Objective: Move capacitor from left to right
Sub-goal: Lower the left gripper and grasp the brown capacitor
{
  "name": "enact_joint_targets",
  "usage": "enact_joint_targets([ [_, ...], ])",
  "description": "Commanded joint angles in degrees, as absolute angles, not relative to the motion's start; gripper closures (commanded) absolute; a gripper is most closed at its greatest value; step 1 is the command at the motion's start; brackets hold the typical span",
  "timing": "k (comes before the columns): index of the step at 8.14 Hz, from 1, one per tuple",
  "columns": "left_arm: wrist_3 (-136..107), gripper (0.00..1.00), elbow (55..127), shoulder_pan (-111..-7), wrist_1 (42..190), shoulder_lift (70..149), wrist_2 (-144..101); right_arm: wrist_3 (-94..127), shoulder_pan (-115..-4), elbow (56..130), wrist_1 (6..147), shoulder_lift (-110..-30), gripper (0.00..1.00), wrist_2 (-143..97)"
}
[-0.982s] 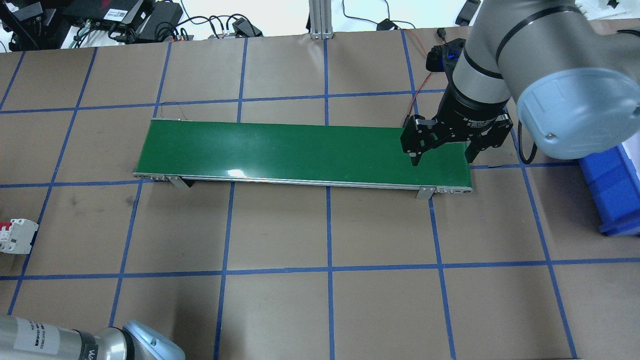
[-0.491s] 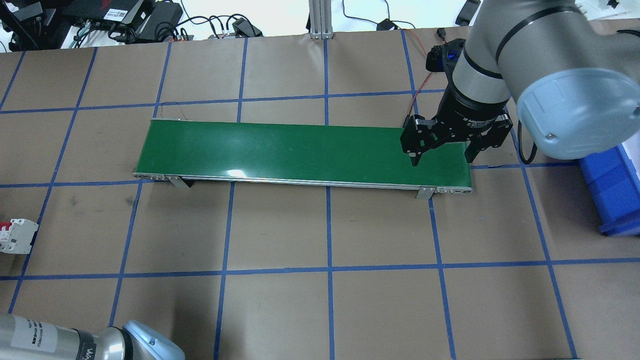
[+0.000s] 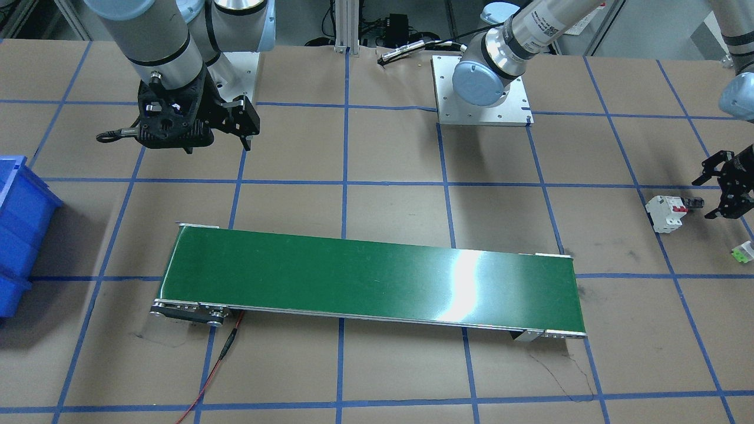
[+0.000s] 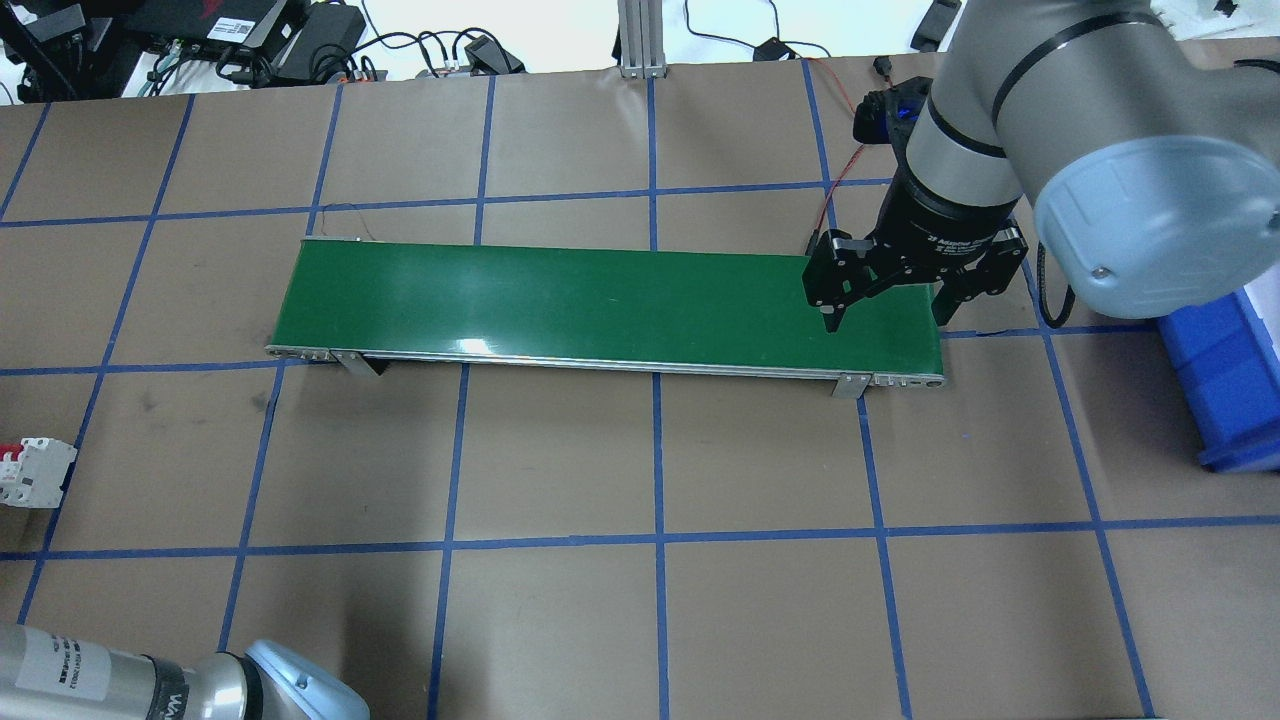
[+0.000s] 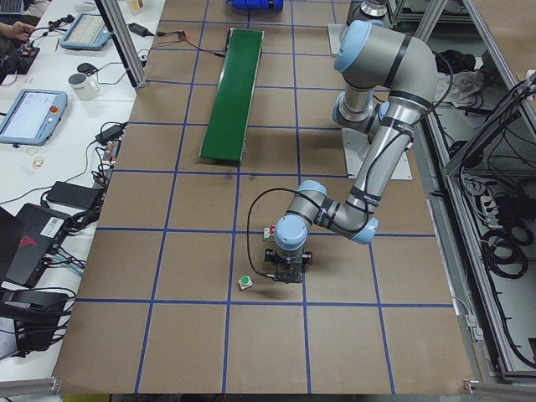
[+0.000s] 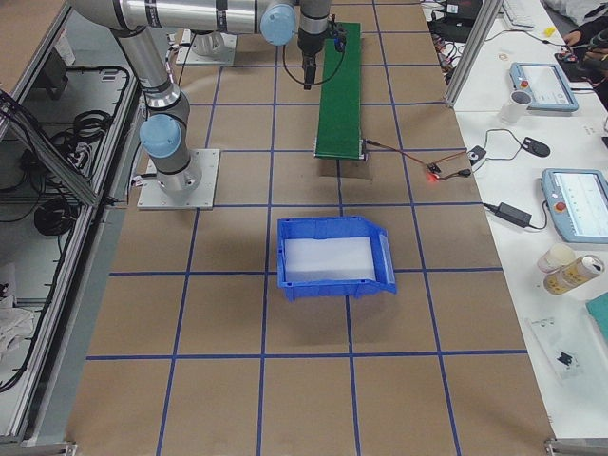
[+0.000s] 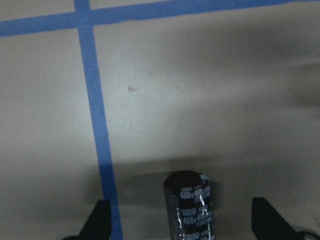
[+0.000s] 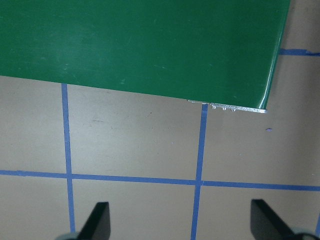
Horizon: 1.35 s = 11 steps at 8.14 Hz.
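- Left wrist-mounted view: capacitor (image 7: 190, 210) lies on the table (image 7: 210, 100) between the left gripper's (image 3: 707, 196) spread fingers, touching neither.
- Capacitor sits just beside the breaker (image 3: 664, 214).
- Right gripper (image 4: 885, 318) hangs over the belt's (image 4: 600, 300) right end, fingers apart.

In the left wrist view the capacitor (image 7: 190, 207) lies between the jaws. Its near end is cut off by the bottom edge and its pale print is too blurred to read. Both fingertips (image 7: 99, 221) are cropped there too. Front-facing, the left gripper (image 3: 713, 197) runs off the right edge, as does the green-and-white piece (image 3: 743, 252) outside its jaws. Seen from the left end, the gripper hides the capacitor. Overhead, the circuit breaker (image 4: 35, 472) is cut by the left edge.
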<state>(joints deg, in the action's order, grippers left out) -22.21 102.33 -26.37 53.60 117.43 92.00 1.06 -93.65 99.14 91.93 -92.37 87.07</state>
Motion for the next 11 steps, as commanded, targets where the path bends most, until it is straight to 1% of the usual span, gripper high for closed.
enact_joint_targets([
  [1,-22.5,0.24,102.3,-26.4,53.7,118.1,92.0,1.1,-93.6,99.1,91.9,-92.4,0.0,87.1],
  [2,-22.5,0.36,102.3,-26.4,54.0,117.9,91.8,1.1,-93.6,99.1,91.9,-92.4,0.0,87.1],
  [4,-22.5,0.67,102.3,-26.4,55.9,117.9,86.9,1.1,-93.6,99.1,91.8,-92.4,0.0,87.2],
  [5,-22.4,0.74,102.3,-26.4,57.2,117.2,86.9,1.1,-93.6,99.1,91.9,-92.4,0.0,87.2],
  [6,-21.9,0.79,102.2,-26.4,57.3,116.7,87.0,1.1,-93.6,99.1,91.8,-92.4,0.0,87.2],
  [9,-21.4,0.88,101.7,-26.2,59.1,115.9,85.7,1.1,-93.7,99.1,91.8,-92.5,0.0,87.3],
  [11,-16.8,1.0,101.2,-26.1,68.0,113.1,85.4,1.1,-93.7,99.1,91.9,-92.5,0.0,87.3],
])
